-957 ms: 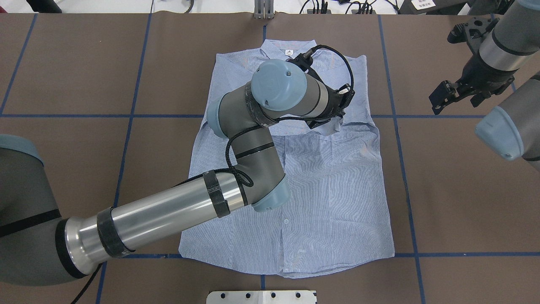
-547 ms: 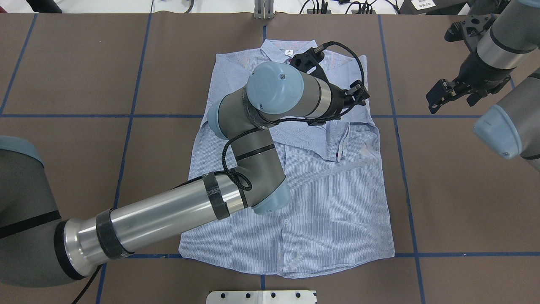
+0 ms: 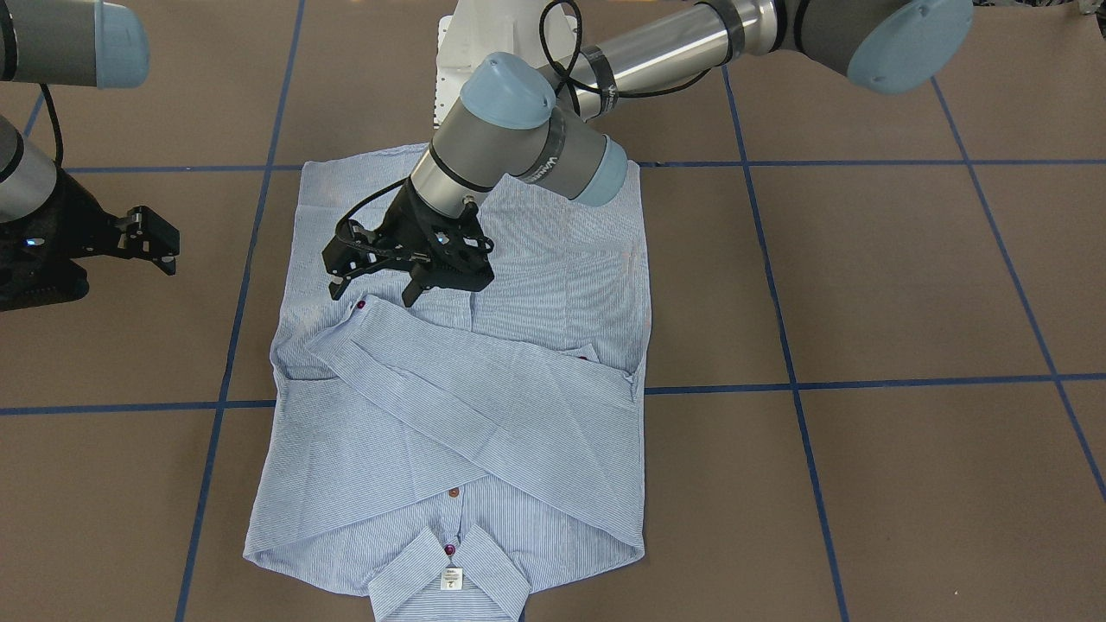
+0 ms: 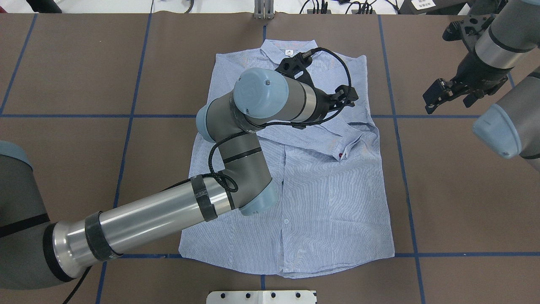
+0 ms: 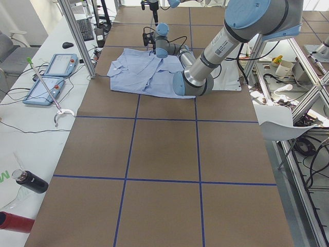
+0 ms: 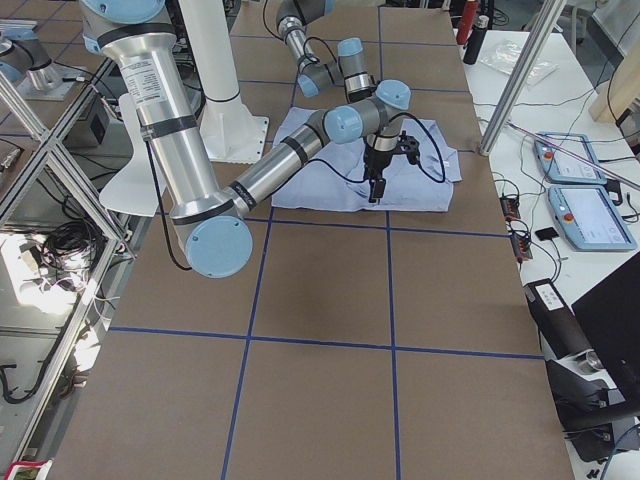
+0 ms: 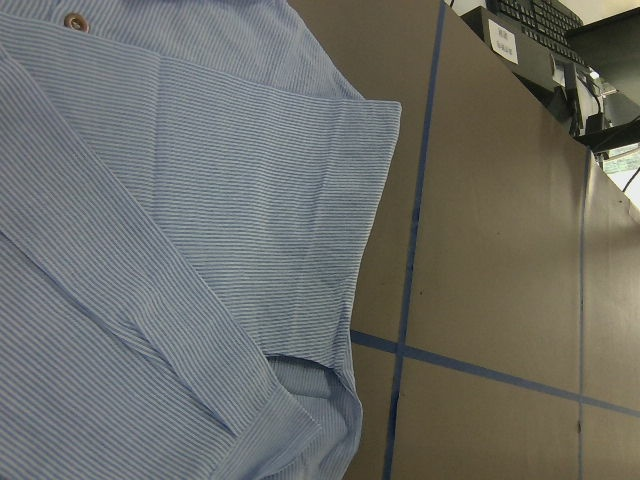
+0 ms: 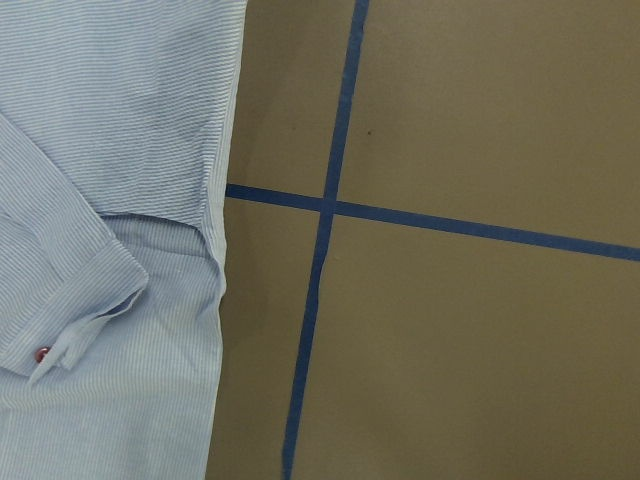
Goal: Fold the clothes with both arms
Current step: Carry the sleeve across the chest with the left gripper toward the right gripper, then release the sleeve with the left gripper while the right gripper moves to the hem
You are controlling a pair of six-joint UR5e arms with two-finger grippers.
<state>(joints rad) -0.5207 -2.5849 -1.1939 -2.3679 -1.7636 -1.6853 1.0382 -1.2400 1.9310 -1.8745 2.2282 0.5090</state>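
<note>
Table is the brown one with blue tape lines. The shirt lies flat in the middle of it, buttons up, collar on the far side from the robot, sleeves crossed over the chest. My left arm reaches over the shirt. The left gripper is above the fabric with jaws apart, holding nothing. The right gripper hangs over bare table beside the shirt, spread and empty too. One sleeve's cuff, with a red button, lies well below the left fingertips.
</note>
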